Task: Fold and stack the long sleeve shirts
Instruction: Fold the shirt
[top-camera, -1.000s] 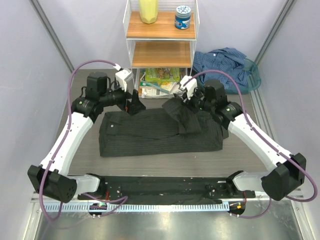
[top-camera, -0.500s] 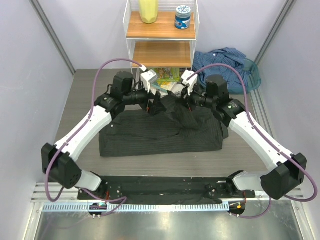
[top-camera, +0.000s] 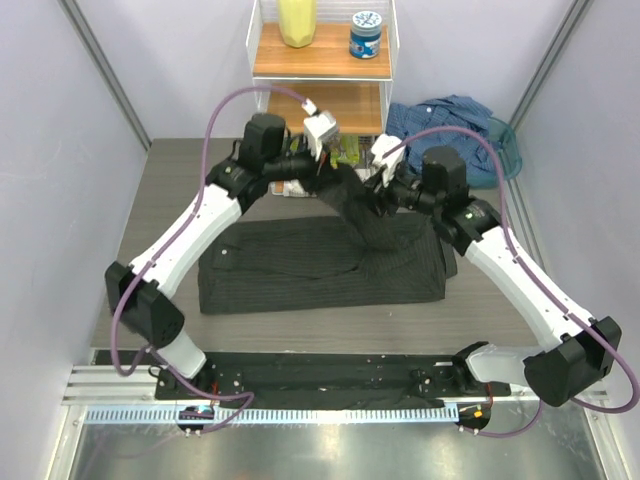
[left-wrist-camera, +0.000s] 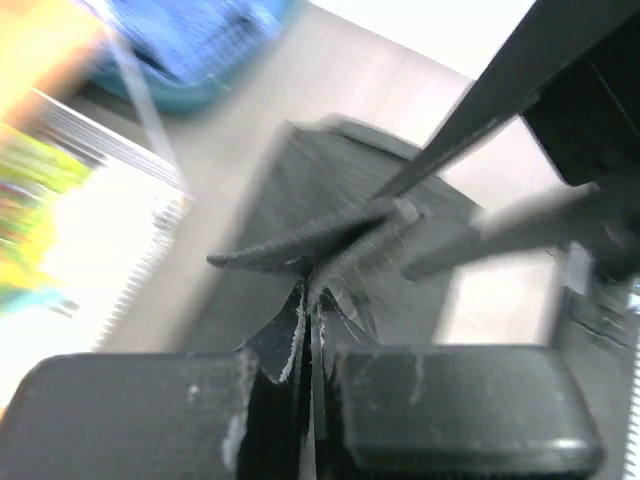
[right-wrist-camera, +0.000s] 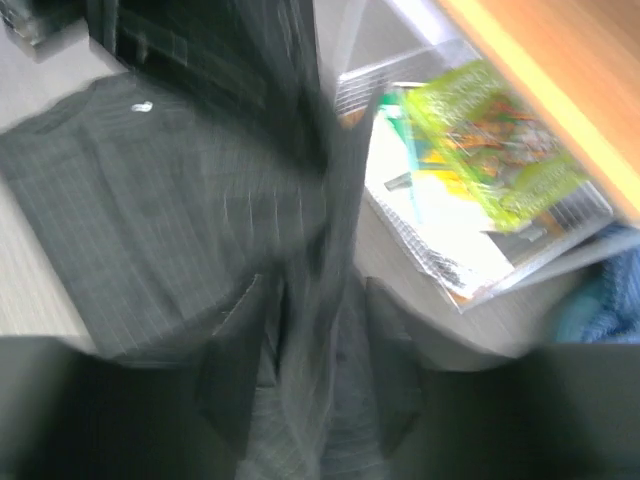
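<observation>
— Left gripper (top-camera: 335, 175)? Clamps shut on the charcoal shirt (top-camera: 300, 265) by its sleeve (top-camera: 360, 215), holds it raised off the table (top-camera: 170, 190) to fold across.
— Right gripper (top-camera: 375, 190)? Stands parted around that sleeve, probably letting go. Leaves the blue shirt (top-camera: 450, 125) crumpled beside the shelf (top-camera: 320, 62).

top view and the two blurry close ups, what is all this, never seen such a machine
This is a robot: a left arm and a right arm bolted at the near edge of a table. The top view looks down from above and behind them; each close-up comes from a camera on one wrist. A dark shirt lies on the table; a blue shirt sits in a basket beside a shelf. The left claw is shut on a fold of the dark shirt, raised off the table. The right claw straddles that cloth; too blurred to tell whether it grips.
</observation>
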